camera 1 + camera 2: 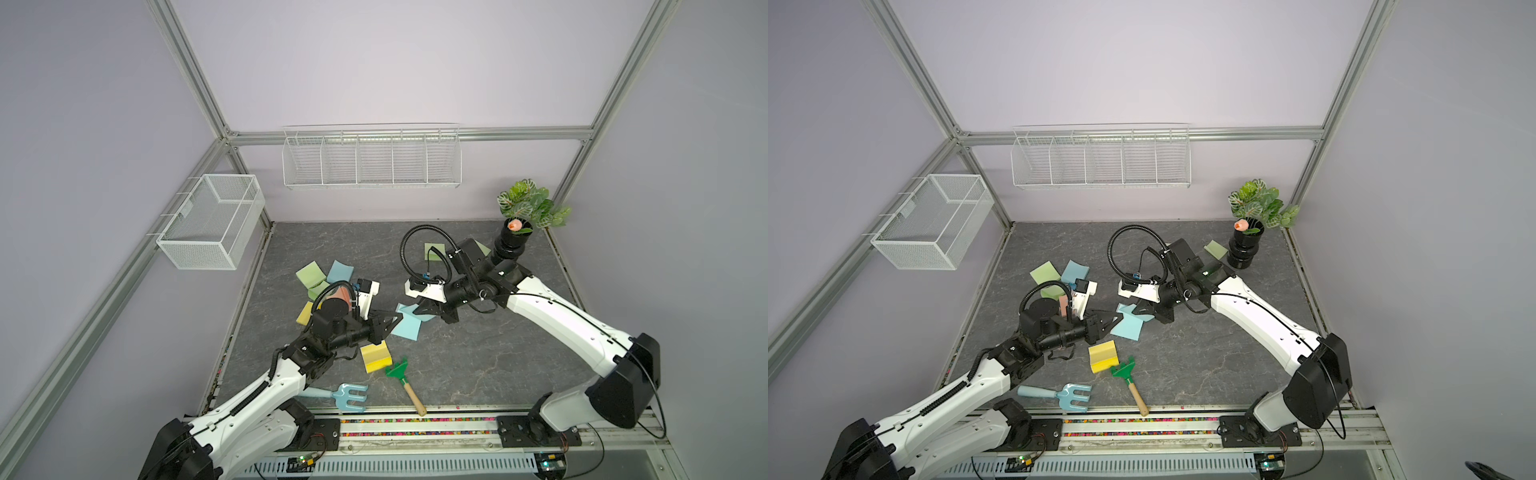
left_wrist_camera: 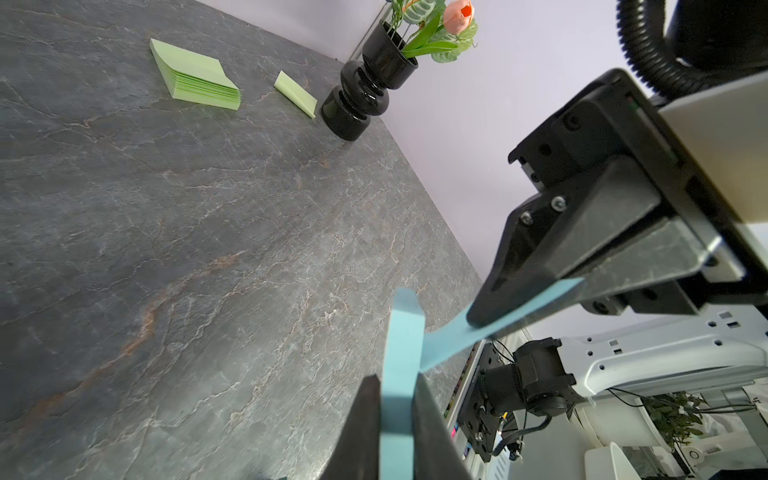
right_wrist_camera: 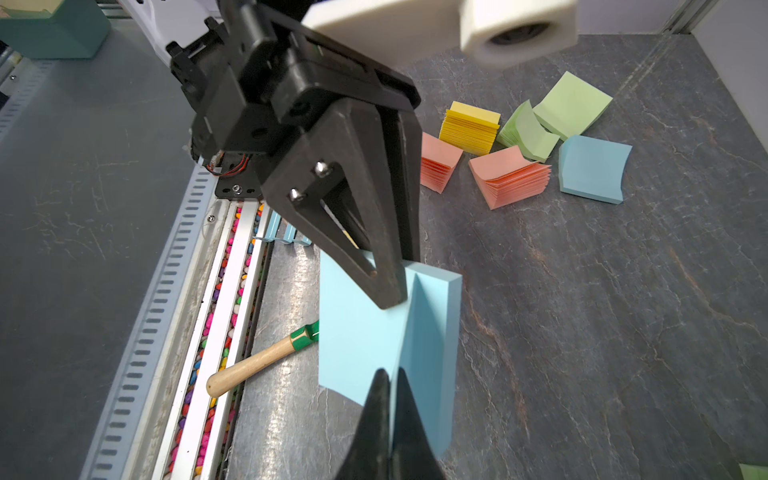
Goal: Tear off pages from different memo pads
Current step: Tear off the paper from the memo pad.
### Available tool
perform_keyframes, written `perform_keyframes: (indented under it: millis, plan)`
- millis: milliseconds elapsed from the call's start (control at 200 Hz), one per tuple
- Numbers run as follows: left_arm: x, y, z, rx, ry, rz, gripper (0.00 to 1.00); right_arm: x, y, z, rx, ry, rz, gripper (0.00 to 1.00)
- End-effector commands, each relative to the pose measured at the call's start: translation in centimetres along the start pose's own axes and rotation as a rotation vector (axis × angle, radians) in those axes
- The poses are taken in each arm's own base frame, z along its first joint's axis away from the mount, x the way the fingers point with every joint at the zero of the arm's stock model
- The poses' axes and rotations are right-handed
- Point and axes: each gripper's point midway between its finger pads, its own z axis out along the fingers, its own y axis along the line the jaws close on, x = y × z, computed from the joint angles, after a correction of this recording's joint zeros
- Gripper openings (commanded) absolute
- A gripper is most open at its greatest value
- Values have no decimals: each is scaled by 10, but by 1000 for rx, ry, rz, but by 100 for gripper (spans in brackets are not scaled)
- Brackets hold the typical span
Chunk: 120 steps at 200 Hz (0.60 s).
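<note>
A dark grey, marble-patterned tabletop (image 1: 478, 365) sits inside lavender walls with an aluminium frame. Two white wire baskets hang on the walls, and a black vase (image 1: 513, 245) with a leafy plant stands in the back right corner.

Near the middle of the table the two arms meet over a light blue memo pad (image 3: 436, 332). The left gripper (image 1: 395, 319) is clamped on the thick block; the left wrist view shows its fingers (image 2: 365, 415) pressed against both faces of the pad. The right gripper (image 3: 390, 374) is clenched on a single blue page (image 3: 353, 332), which is peeled away from the block along one side but joined to it along the other.

Beside the left arm lies a loose cluster of memo pads: a green pad (image 3: 571, 104), a bent green pad (image 3: 528, 131), a blue pad (image 3: 592, 168), a yellow pad (image 3: 473, 124) and two salmon pads (image 3: 513, 174), some fanned open. Another yellow pad (image 1: 376, 356) lies nearer the front, touching a green toy rake (image 1: 401, 374) with a wooden handle. A pale blue garden fork (image 1: 351, 397) lies at the front edge. At the back, near the vase, lie a green pad (image 2: 195, 77) and a thinner green piece (image 2: 295, 93); whether that is one sheet cannot be told.
</note>
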Motion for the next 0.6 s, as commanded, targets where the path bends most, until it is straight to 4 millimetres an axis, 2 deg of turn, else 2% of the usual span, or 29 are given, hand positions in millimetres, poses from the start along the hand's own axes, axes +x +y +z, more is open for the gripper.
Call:
perform_keyframes:
  millis: [0, 155, 385, 500, 595]
  plan:
    - [0, 10, -4, -62, -17, 1, 12, -11, -9, -16, 104, -42, -24, 7]
    - [-4, 36, -12, -225, -48, -21, 10, -14, -23, -30, 254, -72, -62, 7]
    - [-16, 48, -30, -338, -128, -11, 9, -14, -41, -47, 421, -71, -68, 7]
    - [-20, 62, -47, -432, -190, -12, 10, -3, -54, -49, 493, -17, -76, 6]
    - [-24, 64, -66, -472, -255, 3, 10, 17, -79, -54, 613, 107, -106, 7]
